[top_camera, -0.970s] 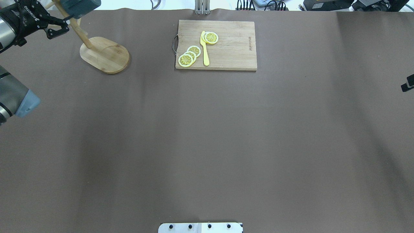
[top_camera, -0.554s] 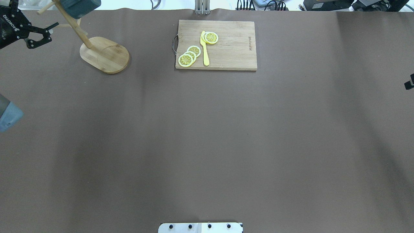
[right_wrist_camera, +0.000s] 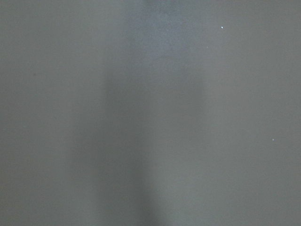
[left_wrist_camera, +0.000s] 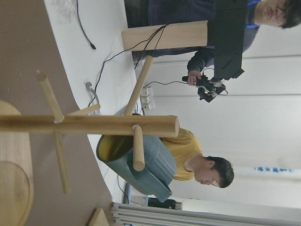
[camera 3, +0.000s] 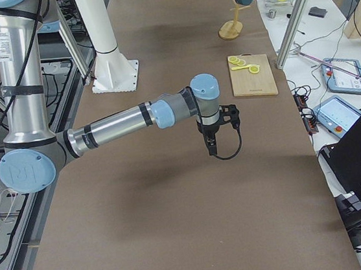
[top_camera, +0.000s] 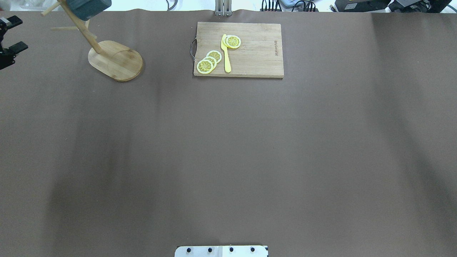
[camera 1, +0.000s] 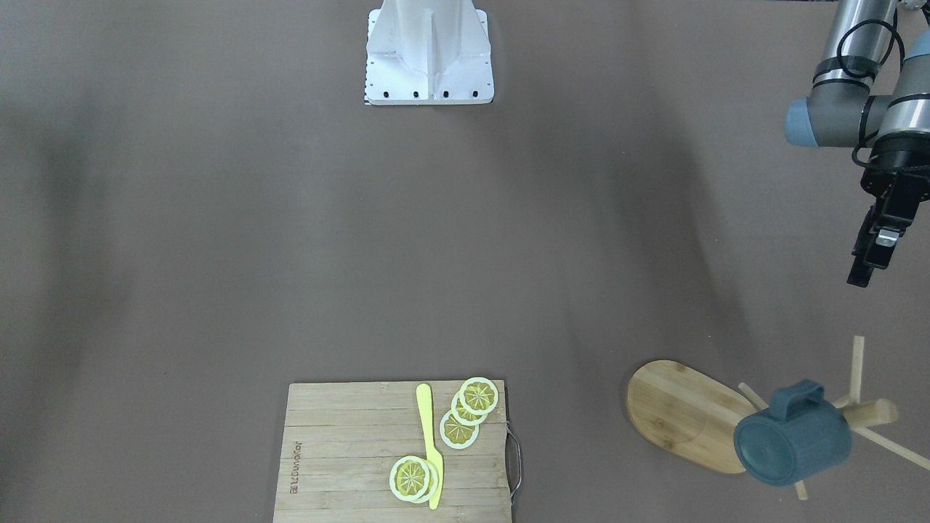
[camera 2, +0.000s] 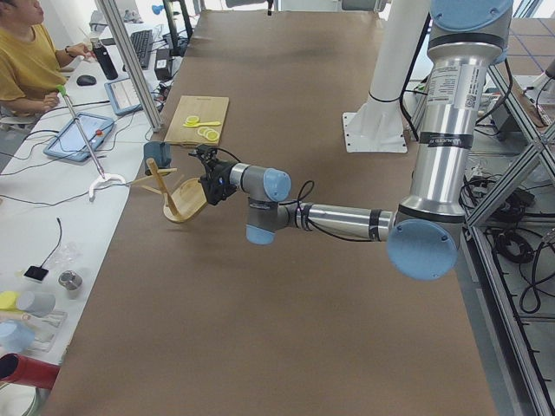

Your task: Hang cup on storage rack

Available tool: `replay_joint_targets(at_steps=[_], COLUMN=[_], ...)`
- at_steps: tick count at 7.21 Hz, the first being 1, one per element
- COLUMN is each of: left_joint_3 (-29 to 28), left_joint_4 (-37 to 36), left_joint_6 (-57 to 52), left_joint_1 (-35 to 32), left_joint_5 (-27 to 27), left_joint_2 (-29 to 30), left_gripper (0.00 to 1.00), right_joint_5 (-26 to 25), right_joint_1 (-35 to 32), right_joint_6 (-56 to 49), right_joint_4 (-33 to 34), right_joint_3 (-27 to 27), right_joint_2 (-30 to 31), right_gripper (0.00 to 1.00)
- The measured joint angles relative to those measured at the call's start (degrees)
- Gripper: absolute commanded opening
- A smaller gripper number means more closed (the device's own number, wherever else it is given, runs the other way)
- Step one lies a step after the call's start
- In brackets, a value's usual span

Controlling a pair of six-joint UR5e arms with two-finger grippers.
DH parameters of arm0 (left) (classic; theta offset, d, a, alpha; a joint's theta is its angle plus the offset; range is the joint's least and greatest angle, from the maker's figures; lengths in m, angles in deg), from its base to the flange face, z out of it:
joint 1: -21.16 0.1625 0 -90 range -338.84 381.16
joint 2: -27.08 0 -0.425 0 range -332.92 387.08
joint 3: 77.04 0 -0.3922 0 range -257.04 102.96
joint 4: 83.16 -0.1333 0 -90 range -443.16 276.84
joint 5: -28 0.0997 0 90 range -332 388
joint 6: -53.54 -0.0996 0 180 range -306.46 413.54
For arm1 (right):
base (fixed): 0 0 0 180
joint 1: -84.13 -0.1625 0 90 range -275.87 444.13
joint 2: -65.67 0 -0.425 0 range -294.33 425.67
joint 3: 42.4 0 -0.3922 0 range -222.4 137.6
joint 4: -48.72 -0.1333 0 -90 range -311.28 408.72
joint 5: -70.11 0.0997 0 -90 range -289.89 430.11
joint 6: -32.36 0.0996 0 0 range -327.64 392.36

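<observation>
Evenly lit from above, soft broad shadow bands across the brown table (top_camera: 228,160), blown-out white beyond its far edge, right wrist view flat featureless grey, left wrist background bright, slightly soft.

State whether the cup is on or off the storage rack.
On. The cup hangs on a peg of the storage rack, off the table, with the left gripper apart from it.

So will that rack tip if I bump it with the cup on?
Probably top-heavy: the cup hangs high on the storage rack, beside the post. The wide flat base should resist a light nudge, but the post stands near one end, so it may tip that way more easily.
</observation>
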Motion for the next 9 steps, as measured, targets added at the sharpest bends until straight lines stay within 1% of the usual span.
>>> replay_joint_targets(at_steps=[1,3,4,5,6,7,8,9], left_joint_3=[-0.2,-1.8,-2.0,-2.0,-1.9,-1.7,-1.5,-0.9], left_joint_4=[-0.3,-1.1,-2.4,-4.8,-8.5,-13.6,-19.7,-26.4], left_joint_6=[-13.2,-35.3,-43.5,-48.0,-49.8,-50.5,-51.9,-55.0], left_joint_1=[-0.3,-2.4,-4.4,-6.4,-9.3,-13.8,-19.0,-22.0], left_joint_5=[0.2,1.7,1.7,-0.3,-5.4,-13.2,-22.1,-28.2], left_joint_2=[-2.0,-4.6,-5.6,-6.5,-7.2,-7.1,-6.5,-5.9], left_gripper=[0.98,0.98,0.98,0.98,0.98,0.98,0.98,0.98], right_joint_5=[-1.7,-4.3,-4.8,-5.3,-5.6,-5.6,-5.4,-5.3], right_joint_1=[-0.3,-0.7,-1.0,-1.3,-1.8,-2.4,-3.6,-5.2], right_joint_6=[-1.0,-1.7,-1.7,-1.8,-1.8,-2.1,-4.1,-7.7], right_joint_4=[0.0,0.0,0.0,0.0,0.1,0.1,0.1,0.1], right_joint_3=[0.1,0.3,0.5,1.0,1.9,3.4,5.6,8.0], right_joint_2=[0.1,0.2,0.1,0.1,0.1,0.1,0.0,0.0], right_gripper=[1.00,1.00,1.00,1.00,1.00,1.00,1.00,1.00])
